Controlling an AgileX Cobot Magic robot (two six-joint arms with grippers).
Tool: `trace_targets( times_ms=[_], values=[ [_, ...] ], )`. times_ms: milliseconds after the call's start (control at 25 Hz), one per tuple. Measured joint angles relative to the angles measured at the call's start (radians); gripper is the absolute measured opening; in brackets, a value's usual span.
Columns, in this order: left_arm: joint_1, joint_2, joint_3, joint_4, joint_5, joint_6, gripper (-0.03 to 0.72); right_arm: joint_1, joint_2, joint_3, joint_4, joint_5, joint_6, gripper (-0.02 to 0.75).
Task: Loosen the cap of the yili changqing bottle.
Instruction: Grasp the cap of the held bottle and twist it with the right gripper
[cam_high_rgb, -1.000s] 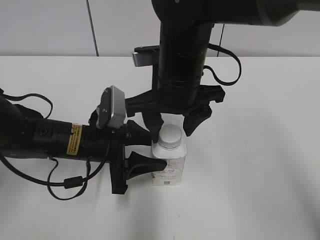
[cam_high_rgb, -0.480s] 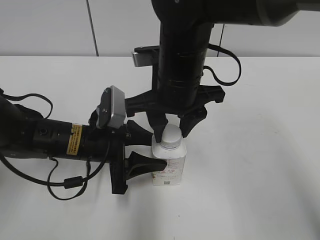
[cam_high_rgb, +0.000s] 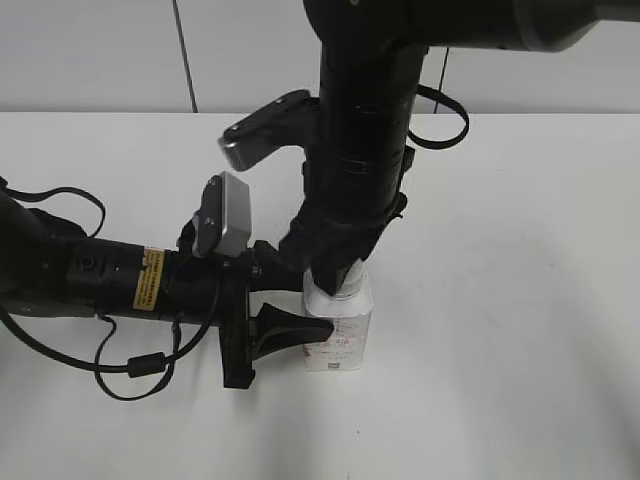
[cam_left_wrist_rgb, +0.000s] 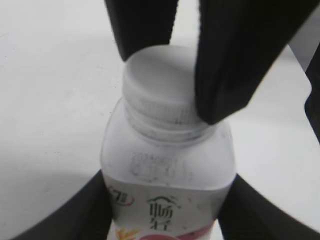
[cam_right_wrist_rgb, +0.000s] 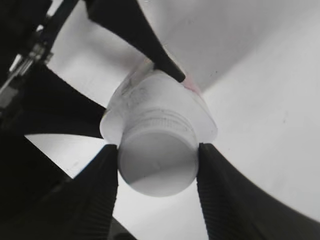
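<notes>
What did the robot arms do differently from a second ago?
The right pincer stayed above the bottle, closed its open fingers on the cap, and its wrist has turned around, swinging its camera to the left. The left pincer still squeezes the bottle from the side, and the bottle stands upright in the same spot on the table.

Getting even, bright overhead light in the exterior view; soft shadows pooling on the table (cam_high_rgb: 520, 330) under the arms, near side. No glare showing. Black arms reading as near-featureless dark masses. Running soft in the left wrist view: cap (cam_left_wrist_rgb: 160, 80) slightly blurred, label print on the bottle (cam_left_wrist_rgb: 165, 185) sharper. Blurring more in the right wrist view, finger pads (cam_right_wrist_rgb: 102, 190) going out of focus near the lens.
</notes>
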Motion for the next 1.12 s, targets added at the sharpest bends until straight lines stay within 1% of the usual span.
trace_targets(
  times_ms=[80,280,400,560,920,1120],
  values=[
    [0.000,0.000,0.000,0.000,0.000,0.000,0.386,0.000,0.000,0.000,0.000,-0.002,-0.151,0.386],
    [0.000,0.000,0.000,0.000,0.000,0.000,0.386,0.000,0.000,-0.001,-0.004,-0.005,-0.599,0.386],
    [0.000,0.000,0.000,0.000,0.000,0.000,0.386,0.000,0.000,-0.001,-0.005,-0.007,-0.781,0.386],
    [0.000,0.000,0.000,0.000,0.000,0.000,0.386,0.000,0.000,-0.001,-0.005,-0.012,-0.839,0.386],
    [0.000,0.000,0.000,0.001,0.000,0.000,0.386,0.000,0.000,-0.001,0.004,-0.014,-0.839,0.389],
    [0.000,0.000,0.000,0.001,0.000,0.000,0.386,0.000,0.000,0.000,0.044,-0.030,-0.835,0.475]
  ],
)
